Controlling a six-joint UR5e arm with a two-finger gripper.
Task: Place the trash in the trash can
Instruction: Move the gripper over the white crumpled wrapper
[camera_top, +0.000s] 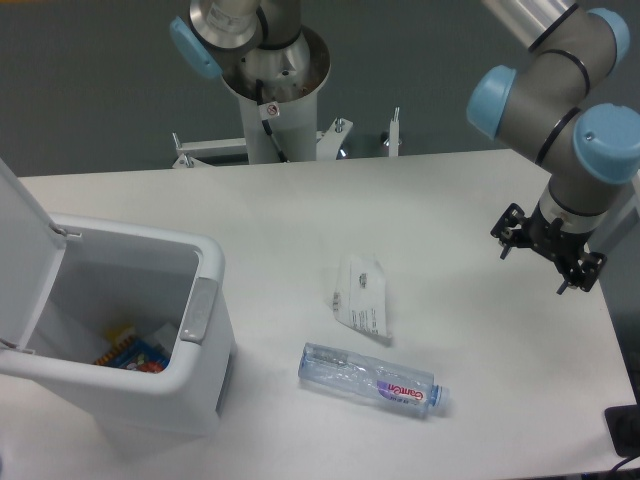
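Observation:
A clear plastic bottle (370, 378) with a pink-and-purple label lies on its side on the white table, cap pointing right. Just behind it lies a flat white packet (362, 297) with dark print. The white trash can (205, 262) stands at the front left with its lid (22, 245) swung open and its grey latch facing the bottle. Some colourful items lie at its bottom. My gripper (548, 255) hangs at the table's right side, well away from both pieces of trash. Its black fingers (510, 232) stand apart with nothing between them.
The arm's grey pedestal (272, 90) rises at the table's back centre, with metal brackets (345, 140) beside it. The table's right edge runs close under the gripper. A dark object (625, 430) sits on the table's corner at the bottom right.

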